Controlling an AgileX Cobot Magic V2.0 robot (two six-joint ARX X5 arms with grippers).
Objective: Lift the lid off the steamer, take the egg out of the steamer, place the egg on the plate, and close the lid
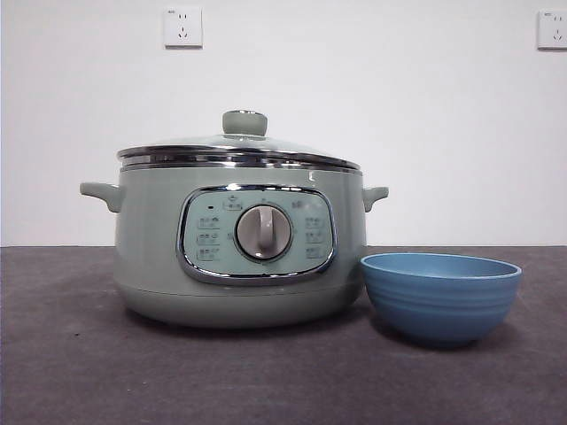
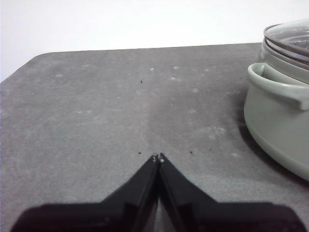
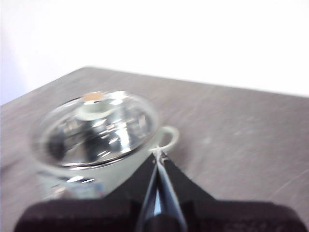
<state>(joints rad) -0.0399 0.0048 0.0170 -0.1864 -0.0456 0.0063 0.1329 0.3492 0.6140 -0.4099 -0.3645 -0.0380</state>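
Note:
The sage-green steamer (image 1: 239, 248) stands on the dark table, with the glass lid (image 1: 239, 150) and its pale green knob (image 1: 244, 122) closed on it. The blue bowl-like plate (image 1: 440, 295) stands empty beside it on the right. The egg is hidden. My left gripper (image 2: 158, 157) is shut and empty over bare table, apart from the steamer's side handle (image 2: 277, 84). My right gripper (image 3: 158, 153) is shut and empty, above and beside the steamer (image 3: 91, 169), looking down at the lid (image 3: 96, 128); this view is blurred. Neither gripper shows in the front view.
The dark grey table (image 1: 80, 372) runs to a white wall with two sockets (image 1: 182, 27). The table's far edge and rounded corner show in the left wrist view (image 2: 43, 55).

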